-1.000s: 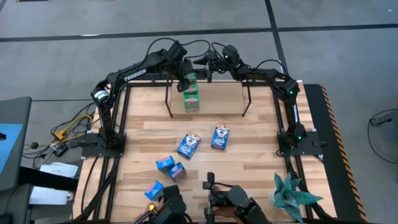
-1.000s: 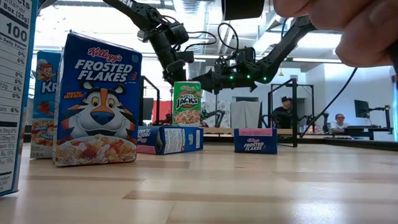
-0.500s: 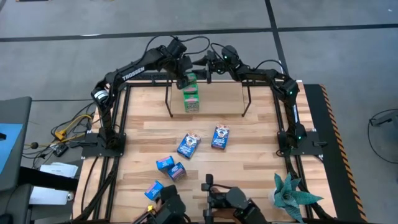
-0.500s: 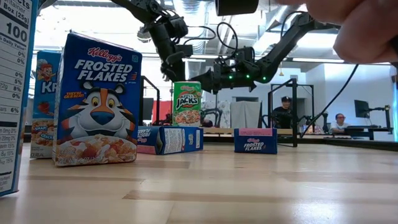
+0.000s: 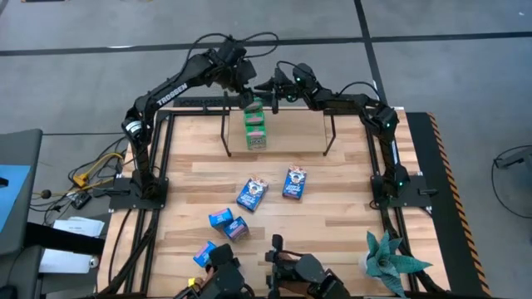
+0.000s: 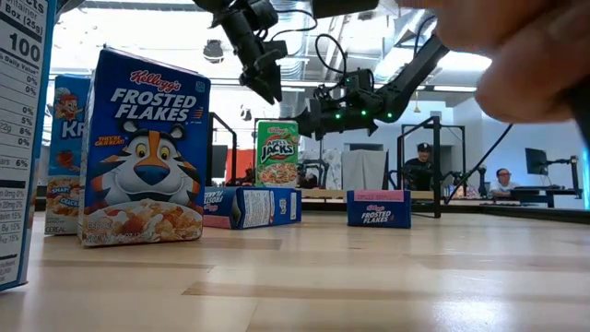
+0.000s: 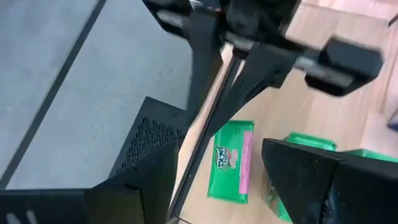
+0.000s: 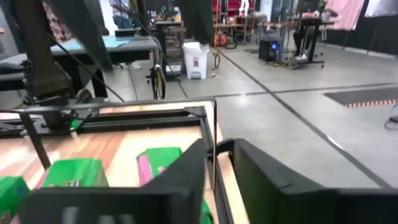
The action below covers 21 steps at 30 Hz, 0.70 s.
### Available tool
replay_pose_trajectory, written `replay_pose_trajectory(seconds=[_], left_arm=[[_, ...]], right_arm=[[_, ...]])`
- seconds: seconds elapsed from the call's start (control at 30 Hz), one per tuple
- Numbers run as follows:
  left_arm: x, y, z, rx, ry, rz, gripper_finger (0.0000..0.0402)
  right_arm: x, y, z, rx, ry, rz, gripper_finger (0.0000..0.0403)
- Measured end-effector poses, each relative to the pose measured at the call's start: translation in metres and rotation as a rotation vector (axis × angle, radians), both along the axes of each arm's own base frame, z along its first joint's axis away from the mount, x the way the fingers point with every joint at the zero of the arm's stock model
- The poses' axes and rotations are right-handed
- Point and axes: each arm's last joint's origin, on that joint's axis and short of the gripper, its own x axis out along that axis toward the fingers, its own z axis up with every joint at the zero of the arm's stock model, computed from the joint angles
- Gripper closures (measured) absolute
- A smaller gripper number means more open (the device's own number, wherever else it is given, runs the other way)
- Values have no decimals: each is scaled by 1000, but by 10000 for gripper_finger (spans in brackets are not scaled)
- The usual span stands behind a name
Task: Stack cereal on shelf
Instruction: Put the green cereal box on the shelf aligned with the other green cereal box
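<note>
The shelf point(image 5: 287, 124) is a light wooden board with black wire uprights at the table's far edge. Green cereal boxes point(image 5: 255, 124) stand and lie on its left part; one upright green box point(image 6: 277, 154) shows in the low view. My left gripper point(image 5: 243, 83) hangs open above and a little behind them, tipped down, with a flat green box point(image 7: 231, 162) showing below its fingers. My right gripper point(image 5: 271, 90) points level toward the left, just right of the green boxes and above the board. Its fingers point(image 8: 186, 168) stand close together with a narrow gap and nothing between them.
Two dark blue boxes point(image 5: 252, 193) point(image 5: 294, 183) lie mid-table, and light blue ones point(image 5: 226, 223) point(image 5: 206, 253) sit nearer the front left. A potted plant point(image 5: 391, 262) is at the near right corner. A person's blurred hand point(image 6: 535, 55) shows close to the low camera.
My left gripper has risen from just above the green boxes and drawn slightly toward the far edge. The green boxes stay where they were on the shelf.
</note>
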Motion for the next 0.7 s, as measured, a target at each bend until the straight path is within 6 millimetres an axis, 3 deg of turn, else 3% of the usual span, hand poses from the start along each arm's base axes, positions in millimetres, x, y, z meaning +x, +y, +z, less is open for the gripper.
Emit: replay_pose_trajectory(seconds=[0.17,0.3,0.7], left_arm=[[-1,-1,5,-2,-7,6,193],[-2,-2,4,-13,3,8,198],[-3,-3,2,-36,13,20,198]], right_arm=[[2,3,-6,6,46,9,366],[4,5,-8,14,62,16,393],[10,13,-9,49,73,36,354]])
